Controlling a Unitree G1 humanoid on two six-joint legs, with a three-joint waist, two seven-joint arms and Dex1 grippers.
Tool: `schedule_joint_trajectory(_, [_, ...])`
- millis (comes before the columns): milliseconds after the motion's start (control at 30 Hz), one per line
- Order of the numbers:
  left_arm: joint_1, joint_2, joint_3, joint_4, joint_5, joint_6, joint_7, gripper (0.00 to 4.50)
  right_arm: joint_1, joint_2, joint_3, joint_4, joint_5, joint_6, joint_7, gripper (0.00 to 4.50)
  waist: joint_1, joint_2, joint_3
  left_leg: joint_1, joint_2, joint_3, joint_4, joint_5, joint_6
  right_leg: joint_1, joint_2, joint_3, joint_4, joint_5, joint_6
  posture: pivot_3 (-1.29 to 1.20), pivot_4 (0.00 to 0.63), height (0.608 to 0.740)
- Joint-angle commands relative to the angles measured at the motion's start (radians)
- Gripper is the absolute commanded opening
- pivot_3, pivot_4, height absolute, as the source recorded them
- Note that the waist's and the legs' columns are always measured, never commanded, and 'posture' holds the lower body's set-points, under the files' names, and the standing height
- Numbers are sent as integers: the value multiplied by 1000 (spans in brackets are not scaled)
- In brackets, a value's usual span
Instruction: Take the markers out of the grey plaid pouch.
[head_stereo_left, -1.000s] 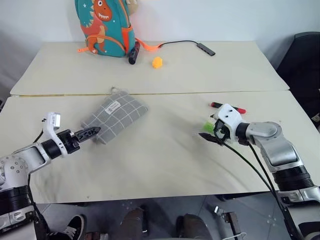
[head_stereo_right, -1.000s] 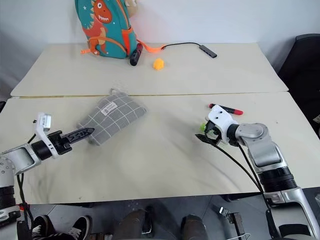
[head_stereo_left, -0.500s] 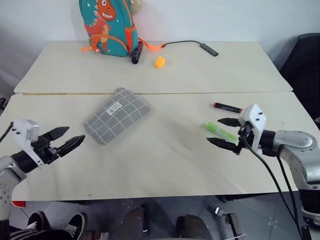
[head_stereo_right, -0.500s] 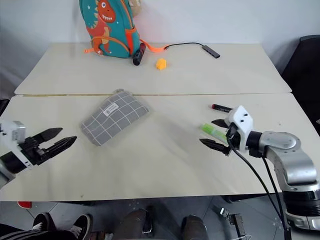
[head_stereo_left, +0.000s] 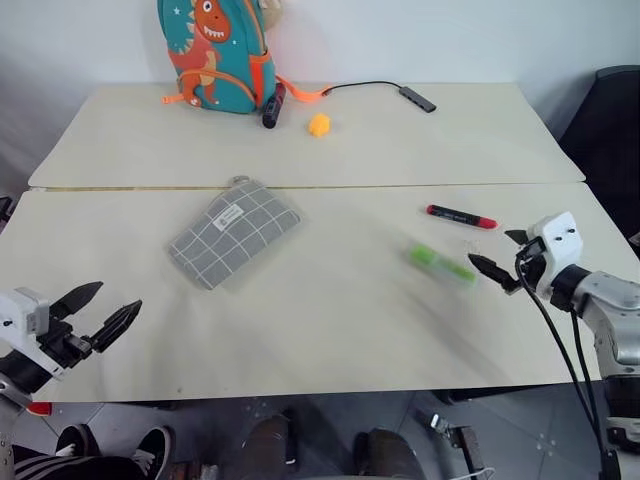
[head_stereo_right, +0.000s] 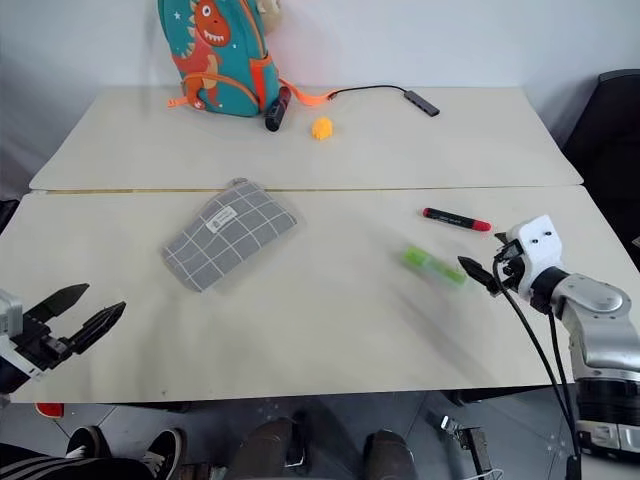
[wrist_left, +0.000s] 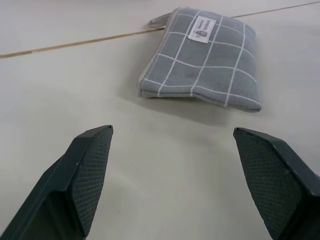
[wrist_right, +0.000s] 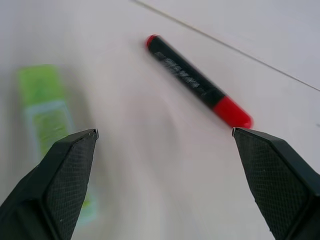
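You are looking down on two pale cream desks (head_stereo_left: 330, 310) pushed together, with a white wall behind them and a dark chair at the far right edge. On the near desk, the grey plaid pouch (head_stereo_left: 234, 231) lies flat and angled, left of centre; its small white label (wrist_left: 202, 28) carries dark print too small to read. Both markers rest on the desk outside the pouch, well to its right: the red marker (head_stereo_left: 461, 216) farther from you, with white lettering along its black barrel that cannot be made out, and the light green marker (head_stereo_left: 440, 263) nearer, blurred in every view. Your right gripper (head_stereo_left: 502, 257) hovers just right of the green marker with its fingers spread and nothing between them. Your left gripper (head_stereo_left: 95, 312) sits at the near left edge of the desk, well apart from the pouch, its fingers also spread and empty. On the far desk, a teal dinosaur backpack (head_stereo_left: 215, 50) stands against the wall, cut off at the top, with a dark cylinder (head_stereo_left: 270, 106) leaning beside it, a small orange object (head_stereo_left: 319, 124) nearby, and a black cable (head_stereo_left: 372, 86) ending in a slim adapter.
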Motion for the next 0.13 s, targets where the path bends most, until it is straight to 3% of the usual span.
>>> schedule_joint_trajectory(33, [6,-4,4,0,10,-20,18,4105,-12,-6,-42,66,-40,-53,-85,4500,1,0,0,0,0,0,0,0,0,0,0,0,0,0,0,0,150,740])
schedule_joint_trajectory(133, [14,-10,-13,10,23,-62,-8,4105,-32,3,-70,109,-45,-74,-166,4500,1,0,0,0,0,1,0,0,0,-1,0,0,1,0,0,0,150,740])
